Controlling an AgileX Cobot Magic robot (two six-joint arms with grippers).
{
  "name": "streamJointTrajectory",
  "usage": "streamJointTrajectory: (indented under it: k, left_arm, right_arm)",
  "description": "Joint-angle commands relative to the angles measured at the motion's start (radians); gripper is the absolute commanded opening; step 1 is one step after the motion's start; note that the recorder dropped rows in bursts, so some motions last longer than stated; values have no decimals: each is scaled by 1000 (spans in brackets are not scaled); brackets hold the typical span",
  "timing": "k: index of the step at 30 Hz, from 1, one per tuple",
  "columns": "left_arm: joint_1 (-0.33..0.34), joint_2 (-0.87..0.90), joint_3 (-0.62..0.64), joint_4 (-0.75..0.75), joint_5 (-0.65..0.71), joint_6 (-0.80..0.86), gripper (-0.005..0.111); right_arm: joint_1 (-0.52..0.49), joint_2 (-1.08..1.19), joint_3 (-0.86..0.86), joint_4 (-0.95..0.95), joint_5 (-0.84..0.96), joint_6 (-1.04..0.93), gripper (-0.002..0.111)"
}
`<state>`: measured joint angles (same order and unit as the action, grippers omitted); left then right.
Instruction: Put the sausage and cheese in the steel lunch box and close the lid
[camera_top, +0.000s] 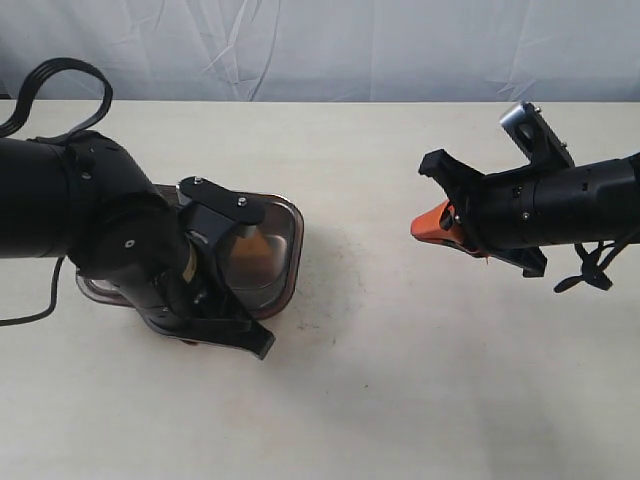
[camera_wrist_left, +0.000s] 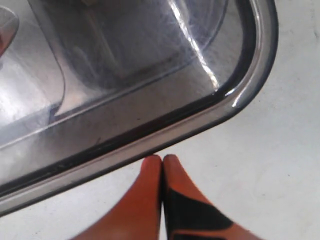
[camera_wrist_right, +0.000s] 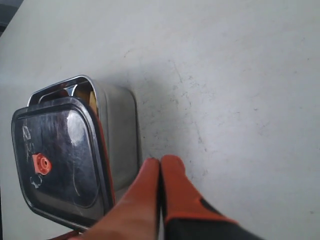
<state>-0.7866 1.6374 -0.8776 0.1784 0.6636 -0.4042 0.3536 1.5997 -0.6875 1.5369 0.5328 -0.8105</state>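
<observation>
The steel lunch box (camera_wrist_right: 122, 127) stands on the table with the dark translucent lid (camera_wrist_right: 55, 155) lying on it, shifted so that a narrow gap stays uncovered at one end. The lid's orange valve (camera_wrist_right: 41, 163) faces up. A yellow-orange sliver, probably the cheese (camera_wrist_right: 92, 100), shows in that gap. A reddish-brown piece, probably the sausage, shows there too. My left gripper (camera_wrist_left: 162, 159) is shut on nothing, its tips just beside the lid's rim (camera_wrist_left: 220, 107) near a corner. My right gripper (camera_top: 428, 224) is shut and empty, hovering well to the right of the box (camera_top: 285, 250).
The pale table top (camera_top: 400, 380) stretches bare between the box and the right arm. A grey cloth backdrop (camera_top: 320, 45) hangs behind the table. A black cable (camera_top: 60, 75) loops above the left arm.
</observation>
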Motion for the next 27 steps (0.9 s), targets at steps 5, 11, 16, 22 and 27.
streamJointTrajectory:
  k: [5, 11, 16, 22, 27]
  left_arm:
    - [-2, 3, 2, 77, -18, -60, 0]
    - [-2, 3, 2, 77, -65, -64, 0]
    - [-2, 3, 2, 77, -83, -64, 0]
    - [-2, 3, 2, 90, -88, -67, 0]
    - [-2, 3, 2, 124, -95, -114, 0]
  right_arm:
    - [-3, -5, 3, -10, -5, -11, 0]
    - [-3, -5, 3, -10, -5, -26, 0]
    - [-3, -5, 3, -10, -5, -26, 0]
    - [-3, -5, 3, -10, -3, -28, 0]
    - [-3, -5, 3, -10, 11, -28, 0]
